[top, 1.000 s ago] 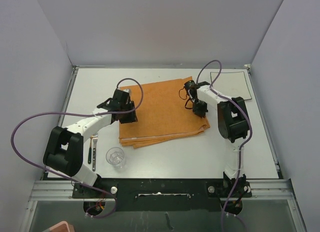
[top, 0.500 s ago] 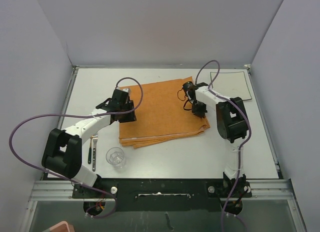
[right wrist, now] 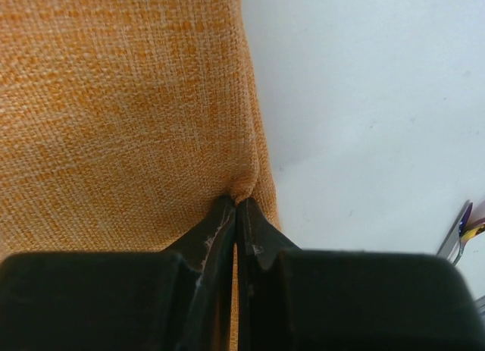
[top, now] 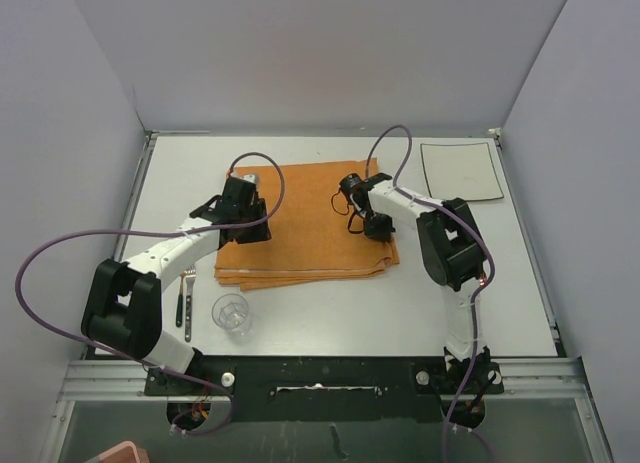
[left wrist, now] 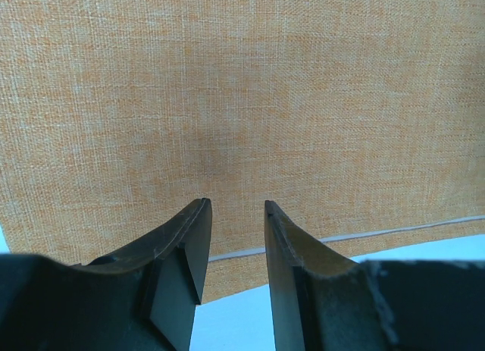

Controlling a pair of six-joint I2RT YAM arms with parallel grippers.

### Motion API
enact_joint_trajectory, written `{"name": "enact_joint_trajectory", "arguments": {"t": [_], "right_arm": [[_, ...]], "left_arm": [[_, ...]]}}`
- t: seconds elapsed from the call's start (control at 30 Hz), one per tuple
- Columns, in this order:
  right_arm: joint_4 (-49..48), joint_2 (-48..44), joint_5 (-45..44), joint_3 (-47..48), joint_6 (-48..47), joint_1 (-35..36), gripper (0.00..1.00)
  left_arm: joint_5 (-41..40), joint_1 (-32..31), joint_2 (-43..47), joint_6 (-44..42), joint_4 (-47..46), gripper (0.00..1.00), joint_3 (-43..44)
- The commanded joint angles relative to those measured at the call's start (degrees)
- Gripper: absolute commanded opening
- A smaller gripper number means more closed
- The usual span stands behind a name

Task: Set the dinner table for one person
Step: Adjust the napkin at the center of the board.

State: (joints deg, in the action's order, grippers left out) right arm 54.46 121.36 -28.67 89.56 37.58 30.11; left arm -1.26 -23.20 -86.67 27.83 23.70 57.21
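A folded orange cloth mat [top: 305,233] lies in the middle of the off-white dinner table [top: 180,173]. My right gripper [top: 378,229] is at the mat's right edge. In the right wrist view this gripper [right wrist: 236,203] is shut on a small pinch of the orange cloth [right wrist: 121,101] at that edge. My left gripper [top: 256,227] is over the mat's left edge. It stands open in the left wrist view [left wrist: 236,205], with the mat's edge and the table [left wrist: 242,86] showing through the gap and nothing between the fingers.
A square white plate [top: 461,170] sits at the back right corner. A clear glass [top: 232,313] stands at the front left, with a fork [top: 186,295] just left of it. Purple cables loop above both arms.
My right gripper has dragged the mat's right edge leftward, so the mat sits further left and squarer to the table. The left gripper has barely moved.
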Motion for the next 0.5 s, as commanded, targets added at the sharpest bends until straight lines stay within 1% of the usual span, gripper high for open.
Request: {"name": "enact_joint_trajectory", "arguments": {"t": [0.0, 0.23, 0.47], "right_arm": [[-1.3, 0.7, 8.1, -2.5, 4.6, 0.7, 0.00], [4.1, -3.7, 3.1, -5.8, 8.7, -2.6, 0.00], [6.0, -8.0, -1.1, -9.9, 11.3, -4.8, 0.00]], "left_arm": [[-1.2, -0.1, 3.9, -0.7, -1.5, 0.33, 0.7], [-1.7, -0.1, 4.7, -0.7, -1.1, 0.33, 1.2], [-2.6, 0.1, 5.7, -1.4, -0.3, 0.33, 1.6]]}}
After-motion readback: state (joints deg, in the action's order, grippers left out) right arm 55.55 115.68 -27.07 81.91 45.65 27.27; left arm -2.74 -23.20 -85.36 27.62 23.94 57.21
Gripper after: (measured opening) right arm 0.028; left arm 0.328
